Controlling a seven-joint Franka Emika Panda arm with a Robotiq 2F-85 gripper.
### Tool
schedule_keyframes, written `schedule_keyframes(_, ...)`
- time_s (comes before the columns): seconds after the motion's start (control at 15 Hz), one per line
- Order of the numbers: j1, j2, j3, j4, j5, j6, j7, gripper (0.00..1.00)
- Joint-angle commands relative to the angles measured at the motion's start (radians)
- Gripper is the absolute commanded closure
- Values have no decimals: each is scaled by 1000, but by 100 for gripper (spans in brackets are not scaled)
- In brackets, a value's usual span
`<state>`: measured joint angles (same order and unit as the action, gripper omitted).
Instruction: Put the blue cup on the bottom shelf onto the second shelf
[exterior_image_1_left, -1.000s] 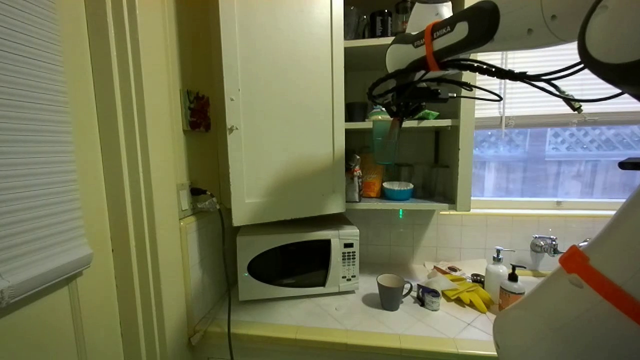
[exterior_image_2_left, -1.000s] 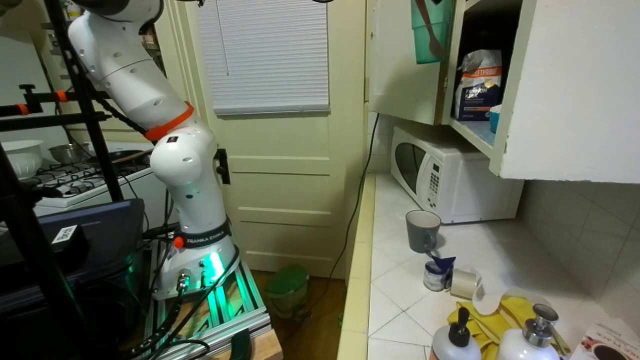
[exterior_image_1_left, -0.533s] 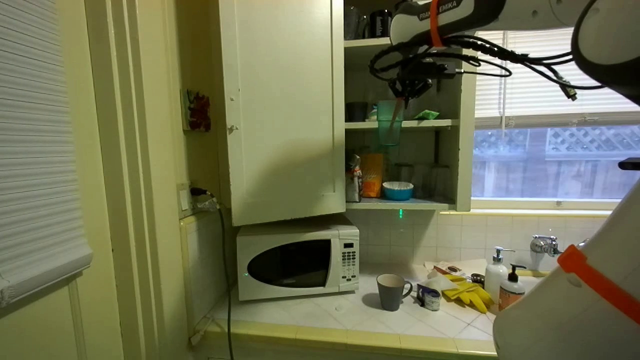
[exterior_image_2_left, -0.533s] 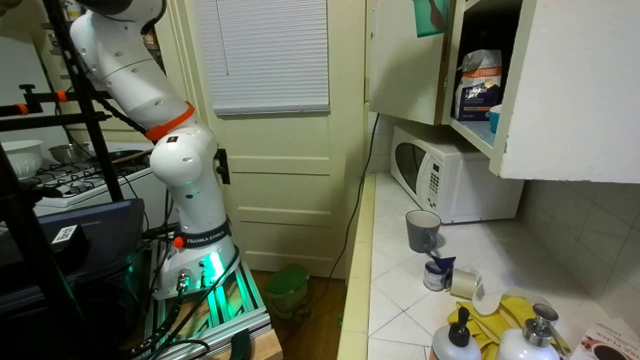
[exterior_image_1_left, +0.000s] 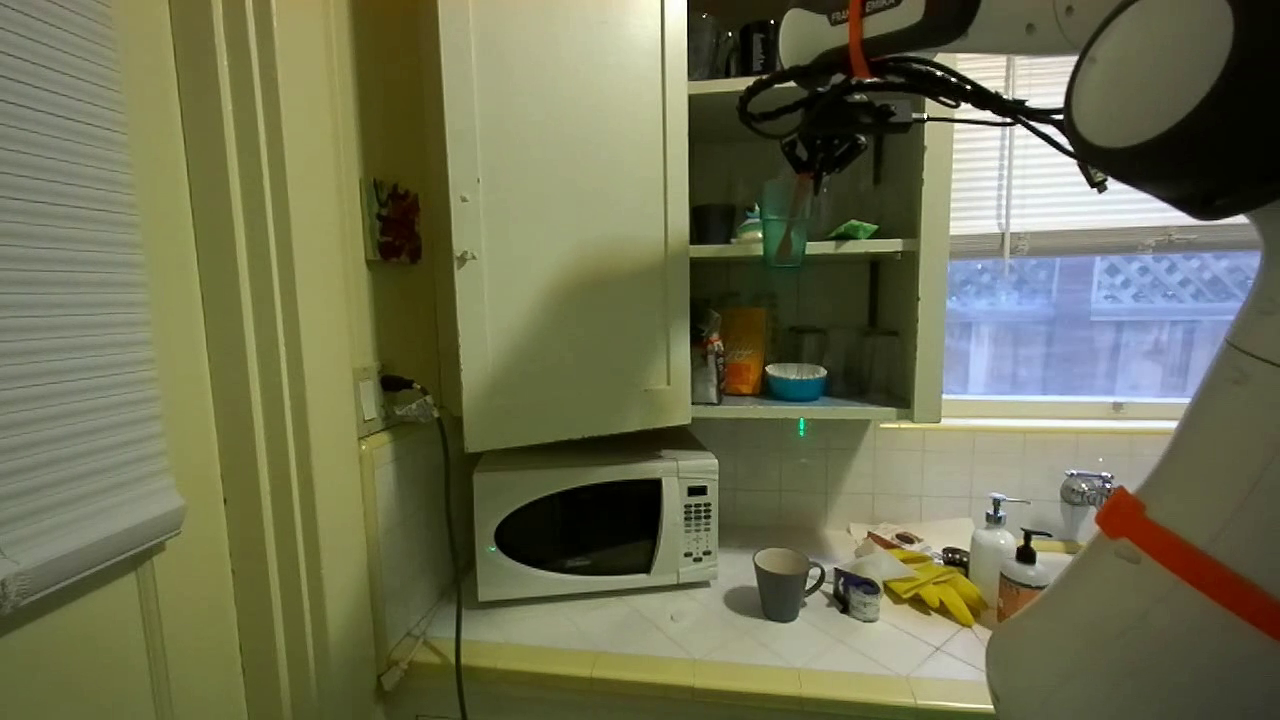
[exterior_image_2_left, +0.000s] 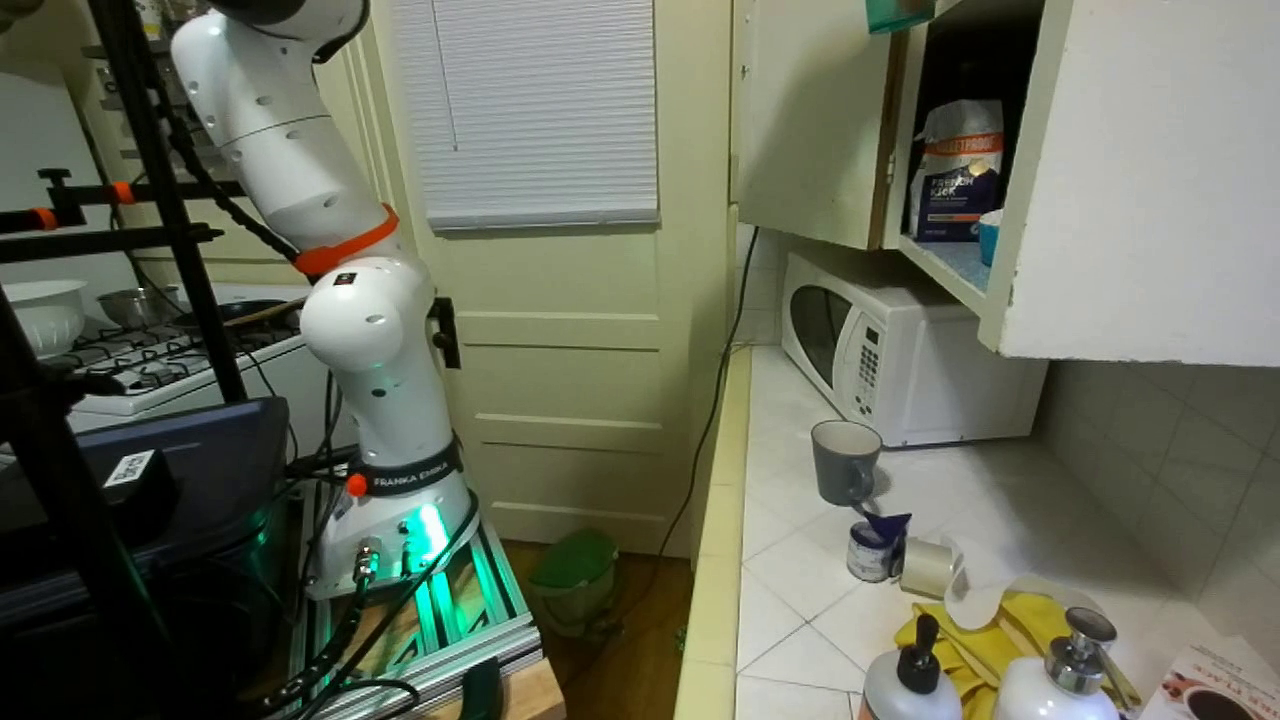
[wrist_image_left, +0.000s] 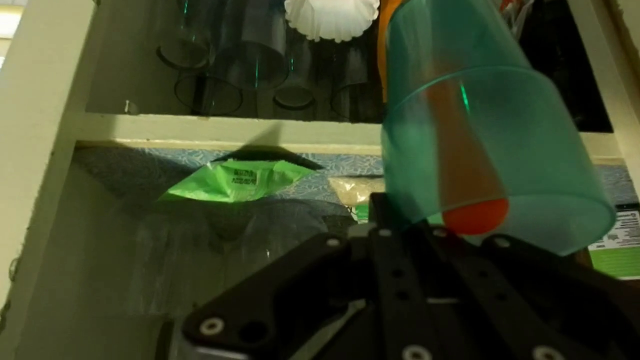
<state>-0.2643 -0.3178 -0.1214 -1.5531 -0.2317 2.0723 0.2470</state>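
The translucent teal-blue cup (exterior_image_1_left: 785, 225) hangs from my gripper (wrist_image_left: 400, 215), which is shut on its rim. Inside the cup is an orange, spoon-like thing (wrist_image_left: 465, 165), visible through the wall. In an exterior view the cup overlaps the front edge of the second shelf (exterior_image_1_left: 865, 246), its base reaching slightly below that board. In another exterior view only the lower end of the cup (exterior_image_2_left: 898, 14) shows at the top edge, and the gripper is out of frame. The bottom shelf (exterior_image_1_left: 850, 410) lies below, carrying a blue bowl (exterior_image_1_left: 796, 382) with a white fluted lining.
A green packet (wrist_image_left: 240, 180) lies on the second shelf, with clear glasses behind it and a dark cup (exterior_image_1_left: 714, 223) to one side. The opened cupboard door (exterior_image_1_left: 570, 220) stands beside the bay. Below are a microwave (exterior_image_1_left: 597, 525) and a grey mug (exterior_image_1_left: 783, 583) on the counter.
The cup and gripper have risen, bringing the cup's base from well below the second shelf to about its front edge. They also shifted slightly rightward in both exterior views. The grip stays shut.
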Motion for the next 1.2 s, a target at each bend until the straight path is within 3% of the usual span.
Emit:
schedule_keyframes(0.0, 24, 65, -23, 112, 24, -40, -54, 98)
schedule_keyframes(0.53, 52, 143, -28, 281, 62, -92, -95, 98)
schedule_keyframes(1.13, 35, 258, -59, 420, 130, -113, -141, 98)
